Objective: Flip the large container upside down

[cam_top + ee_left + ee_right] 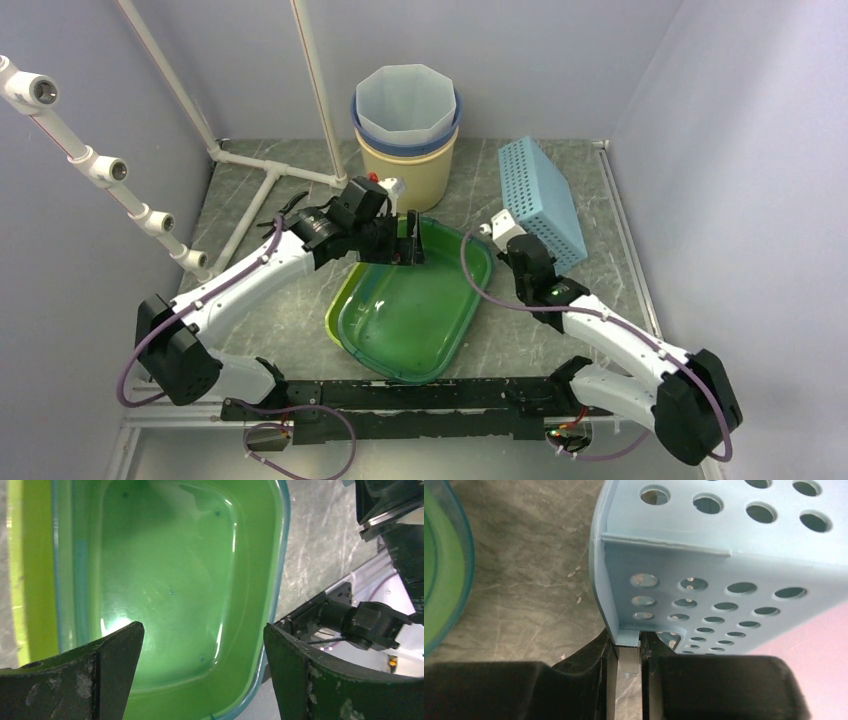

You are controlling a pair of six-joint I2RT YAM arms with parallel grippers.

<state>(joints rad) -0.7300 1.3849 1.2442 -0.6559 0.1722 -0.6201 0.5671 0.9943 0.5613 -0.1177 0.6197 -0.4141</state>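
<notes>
A light blue perforated basket stands tilted on its side at the back right. My right gripper is shut on the rim at its near left corner; in the right wrist view the basket fills the top right and the jaws pinch the thin rim. A green tub, nested in a yellow-green one, lies open side up in the middle. My left gripper is open and empty over the tub's far end. In the left wrist view the tub shows between the fingers.
Stacked buckets, cream, blue and white, stand at the back centre. A white pipe frame rises at the back left, and a pipe with fittings slants along the left wall. The enclosure walls close in on both sides.
</notes>
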